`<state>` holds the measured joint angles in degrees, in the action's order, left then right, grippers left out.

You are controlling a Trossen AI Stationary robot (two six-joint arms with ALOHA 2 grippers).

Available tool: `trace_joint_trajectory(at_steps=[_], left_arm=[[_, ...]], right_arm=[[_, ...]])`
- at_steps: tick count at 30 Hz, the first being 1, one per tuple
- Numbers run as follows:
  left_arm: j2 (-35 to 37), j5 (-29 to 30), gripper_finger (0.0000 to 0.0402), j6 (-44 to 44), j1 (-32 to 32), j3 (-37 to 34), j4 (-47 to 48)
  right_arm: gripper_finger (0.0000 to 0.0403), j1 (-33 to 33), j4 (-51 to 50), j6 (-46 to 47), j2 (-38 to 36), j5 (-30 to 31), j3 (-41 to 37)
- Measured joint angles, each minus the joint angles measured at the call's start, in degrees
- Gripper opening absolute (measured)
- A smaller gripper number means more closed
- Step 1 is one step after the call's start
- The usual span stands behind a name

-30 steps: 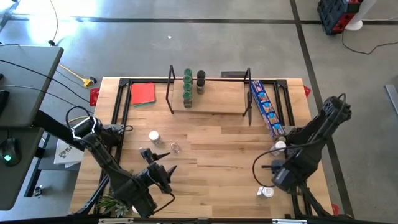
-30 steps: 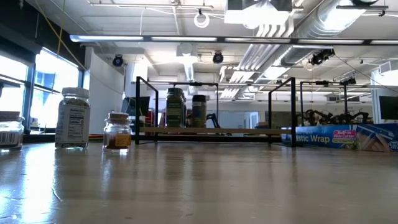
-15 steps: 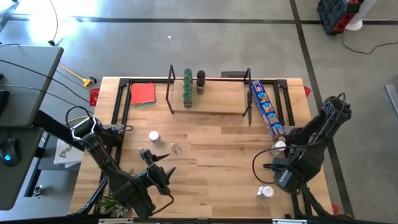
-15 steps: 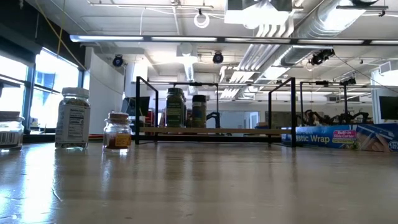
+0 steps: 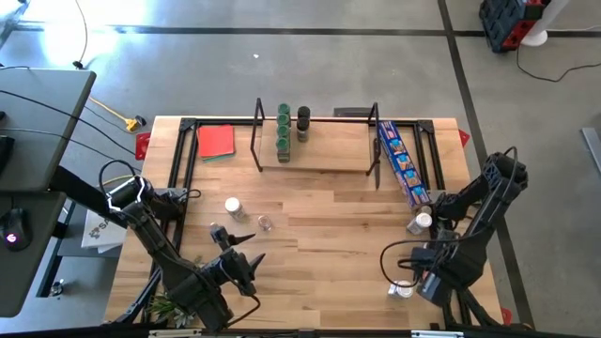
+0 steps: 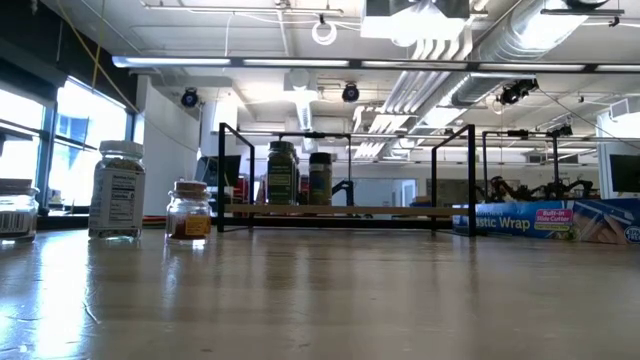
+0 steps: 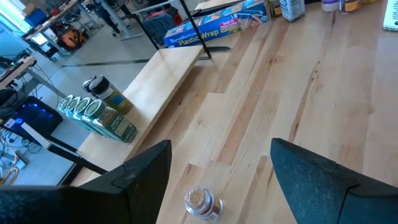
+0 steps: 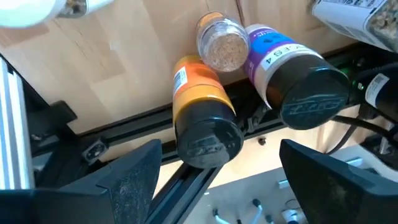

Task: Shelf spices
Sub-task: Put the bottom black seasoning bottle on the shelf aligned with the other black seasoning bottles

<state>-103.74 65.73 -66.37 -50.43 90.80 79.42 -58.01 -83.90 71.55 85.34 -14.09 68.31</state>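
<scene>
Six spice jars stand on the shelf (image 5: 315, 155) at the far side of the counter (image 5: 329, 235): four green-lidded jars (image 5: 283, 127) in a row and two black-lidded jars (image 5: 303, 117) just beside them, all at the shelf's left end. A red flat square (image 5: 215, 141) lies left of the shelf, and a long blue plastic-wrap packet (image 5: 404, 165) lies along its right end. On the open counter left of centre are a white-lidded jar (image 5: 232, 207) and a small clear-lidded jar (image 5: 266, 223); in the low view both stand upright. The left gripper (image 5: 246, 265) hovers near the counter's front left edge, jaws apart and holding nothing; its wrist view shows a small jar (image 7: 202, 203) on the wood just ahead, between the two fingers (image 7: 146, 174). The right gripper (image 5: 442, 265) is at the front right corner, jaws spread wide and empty, above a black-lidded orange jar. Its wrist view shows an orange jar with a black lid (image 8: 202, 121), a purple-labelled jar with a black lid (image 8: 295, 78) and a small clear jar of tan spice (image 8: 221, 42), clustered and touching at the counter's edge rail. Another white-lidded jar (image 5: 423, 222) stands near the packet's near end.
</scene>
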Motion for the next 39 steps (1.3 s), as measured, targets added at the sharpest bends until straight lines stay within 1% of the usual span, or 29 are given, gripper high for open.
trace_joint_trajectory(at_steps=[4,8,14,16,20,23,28,30,33,34,36,39], left_arm=[[0.00,0.00,0.0268,-0.02,-0.06,0.00,-0.03],[0.00,0.05,0.0268,-0.04,-0.28,0.00,-0.02],[0.00,0.05,0.0268,-0.53,-0.28,0.00,-0.04],[0.00,0.05,0.0268,-0.68,-0.28,0.00,-0.04],[0.00,0.02,0.0268,-0.92,-0.28,0.00,-0.05],[0.01,0.03,0.0268,-0.97,-0.28,0.00,-0.07],[0.02,0.02,0.0268,-0.98,-0.28,0.00,-0.07],[0.01,0.03,0.0268,-0.98,-0.28,0.00,-0.07],[0.01,0.01,0.0268,-0.96,-0.28,0.00,-0.07],[0.00,-0.03,0.0268,-0.98,-0.28,0.00,-0.06],[0.00,-0.26,0.0268,-0.98,-0.18,0.02,-0.07],[0.00,-0.52,0.0268,-0.98,0.15,0.02,-0.07]], right_arm=[[0.0320,-1.56,3.38,1.87,-2.53,-2.41,-4.78],[0.0319,-2.04,6.25,3.45,-4.67,-2.77,-9.34],[0.0318,-2.04,14.62,2.87,-5.18,-2.42,-13.44],[0.0318,-2.04,15.61,3.01,-5.20,-1.88,-14.11],[0.0312,-1.97,16.66,3.26,-5.18,1.06,-14.13],[0.0281,-1.66,17.51,4.07,-5.17,1.40,-14.11],[0.0185,-1.46,17.95,6.07,-5.21,-0.93,-14.01],[0.0184,-0.47,19.06,6.58,-5.17,-3.41,-14.02],[0.0184,2.15,19.63,6.53,-5.09,-8.61,-11.52],[0.0184,3.31,19.09,6.33,-5.09,-9.16,-9.75],[0.0184,6.12,16.76,5.45,-5.09,-8.95,-5.28],[0.0184,11.40,9.83,3.69,-4.22,-5.13,2.91]])
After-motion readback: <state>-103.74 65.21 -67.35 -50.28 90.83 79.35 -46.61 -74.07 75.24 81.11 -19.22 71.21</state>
